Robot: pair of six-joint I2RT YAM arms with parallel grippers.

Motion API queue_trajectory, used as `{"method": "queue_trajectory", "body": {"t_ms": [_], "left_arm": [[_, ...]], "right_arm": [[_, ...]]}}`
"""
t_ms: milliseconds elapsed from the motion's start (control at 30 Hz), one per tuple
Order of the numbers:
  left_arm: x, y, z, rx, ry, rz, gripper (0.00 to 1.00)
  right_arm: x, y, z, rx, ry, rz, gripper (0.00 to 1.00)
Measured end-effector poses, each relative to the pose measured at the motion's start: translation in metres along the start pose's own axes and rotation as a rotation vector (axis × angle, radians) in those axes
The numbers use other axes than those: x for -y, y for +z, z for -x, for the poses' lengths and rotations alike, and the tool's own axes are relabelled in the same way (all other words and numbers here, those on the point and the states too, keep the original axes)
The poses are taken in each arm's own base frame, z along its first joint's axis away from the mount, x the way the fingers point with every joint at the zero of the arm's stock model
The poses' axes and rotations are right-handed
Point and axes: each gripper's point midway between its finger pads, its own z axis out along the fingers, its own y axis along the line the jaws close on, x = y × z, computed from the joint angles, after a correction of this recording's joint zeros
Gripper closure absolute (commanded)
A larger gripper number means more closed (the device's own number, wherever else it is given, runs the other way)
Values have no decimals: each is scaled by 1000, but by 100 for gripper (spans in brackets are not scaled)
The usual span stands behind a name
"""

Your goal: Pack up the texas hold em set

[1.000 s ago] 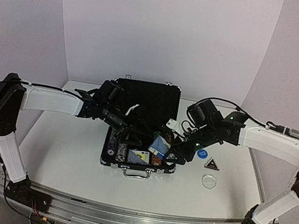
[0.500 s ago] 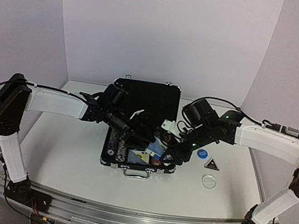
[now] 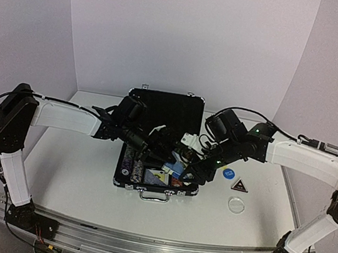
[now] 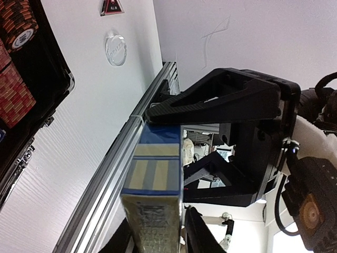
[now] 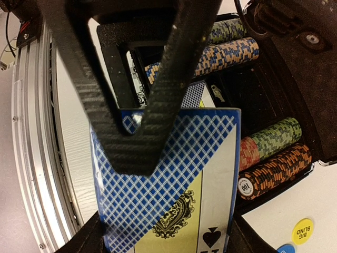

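Card deck (image 5: 174, 174) is up in the air over the open briefcase (image 3: 165, 110), blue check back showing, right above the rows of poker chips (image 5: 274, 139). The right gripper (image 4: 167, 145) has its fingers pinching the deck. The left gripper (image 4: 158, 237) has fingers flanking the near end, seemingly against both sides, though I cannot tell if they truly bite. Looks like a handover, and here's the danger: if the right lets go before the left grips firmly, the deck drops crooked onto the chips. Both wrists are crowded too, so a knock is possible. Out on the surface (image 3: 72, 176), the blue disc (image 3: 228, 172), triangular button (image 3: 239, 186) and clear disc (image 3: 236, 204) wait unpacked.
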Motion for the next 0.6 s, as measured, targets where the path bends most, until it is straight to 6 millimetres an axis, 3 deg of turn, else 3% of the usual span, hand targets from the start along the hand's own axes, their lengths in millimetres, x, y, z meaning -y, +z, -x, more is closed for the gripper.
{"method": "queue_trajectory", "body": {"t_ms": [67, 167, 233, 433, 600], "left_arm": [[-3, 0, 0, 0, -17, 0, 100], [-4, 0, 1, 5, -21, -5, 100], [-5, 0, 1, 7, -24, -8, 100], [-22, -7, 6, 65, -47, 29, 100], [-48, -46, 29, 213, -90, 99, 100]], "right_arm": [[1, -1, 1, 3, -5, -5, 65], [2, -1, 1, -1, -6, -11, 34], [3, -1, 0, -3, -1, -16, 25], [16, -4, 7, 10, 55, -95, 11], [28, -21, 10, 36, 123, -191, 9]]}}
